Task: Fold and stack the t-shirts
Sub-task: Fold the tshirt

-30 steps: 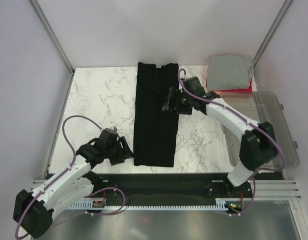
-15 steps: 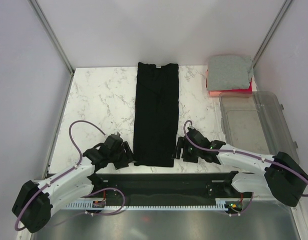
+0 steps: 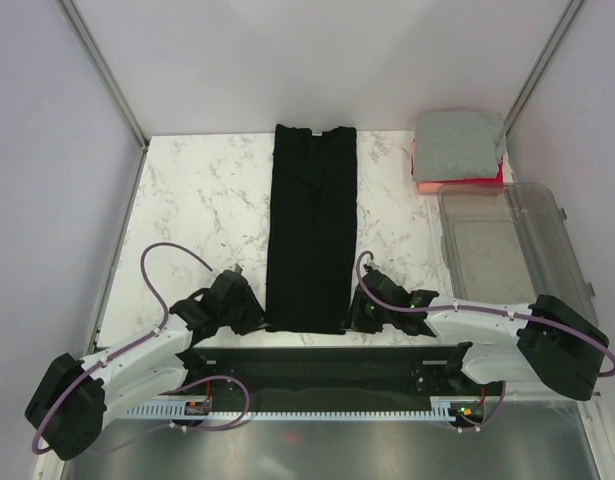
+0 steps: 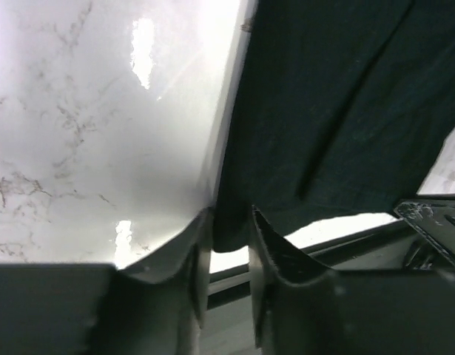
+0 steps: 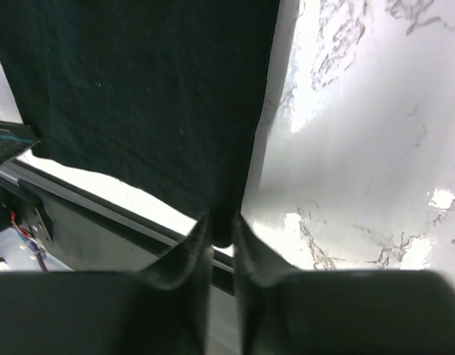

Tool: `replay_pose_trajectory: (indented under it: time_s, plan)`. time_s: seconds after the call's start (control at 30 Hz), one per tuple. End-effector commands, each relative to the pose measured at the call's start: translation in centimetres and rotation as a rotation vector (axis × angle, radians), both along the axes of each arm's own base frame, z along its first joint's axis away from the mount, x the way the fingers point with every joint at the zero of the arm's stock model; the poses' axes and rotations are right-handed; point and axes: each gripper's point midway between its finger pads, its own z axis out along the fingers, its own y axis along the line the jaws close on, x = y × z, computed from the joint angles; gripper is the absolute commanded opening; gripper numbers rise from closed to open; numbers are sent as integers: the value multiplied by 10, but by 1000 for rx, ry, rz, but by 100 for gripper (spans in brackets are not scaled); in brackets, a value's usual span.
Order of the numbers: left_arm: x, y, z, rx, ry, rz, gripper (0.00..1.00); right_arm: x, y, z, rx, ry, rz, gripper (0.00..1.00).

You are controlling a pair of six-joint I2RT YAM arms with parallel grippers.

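Observation:
The black t-shirt [image 3: 312,220] lies as a long narrow strip down the middle of the marble table [image 3: 202,200], collar at the far end. My left gripper [image 3: 259,318] is at its near left hem corner, shut on the cloth [image 4: 338,111]; the corner sits pinched between the fingertips [image 4: 228,229]. At the near right hem corner my right gripper [image 3: 355,312] is shut on the cloth [image 5: 138,89], the fold squeezed between its fingers [image 5: 221,229]. The folded grey t-shirt [image 3: 459,143] rests on the folded red-pink one [image 3: 457,183] at the back right.
A clear plastic bin [image 3: 502,250] lies along the right side, just in front of the folded stack. The table's near edge and the black rail [image 3: 317,375] run right in front of both grippers. Bare marble lies either side of the black strip.
The right arm swung from the shirt's far right edge down to its near right corner. Both grippers closed on the hem corners; the left one crept slightly towards the shirt.

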Motion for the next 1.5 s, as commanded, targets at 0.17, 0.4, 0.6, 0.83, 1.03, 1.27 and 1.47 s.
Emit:
replay_pose_trajectory:
  time_s: [0.17,0.4,0.6,0.83,1.03,1.27,1.47]
  plan:
    - [12,-4,-2,5,-47,14,2,5,0,4,31,-28,-43,0]
    - [-6,-17,20,-14,-52,-38,2,1,-12,25,30,-48,-66,0]
    - [-14,-26,66,-13,-127,-56,2,-14,-22,56,58,-67,-70,0]
    - [19,-34,130,71,-275,-66,2,18,-27,120,-21,-248,-106,0]
    - [78,-38,184,227,-419,-44,2,88,-29,170,-143,-399,-113,0]
    - [175,-25,213,243,-463,21,2,179,-27,190,-243,-448,-134,0]
    - [250,-16,200,272,-430,16,2,257,-32,187,-251,-439,-171,0]
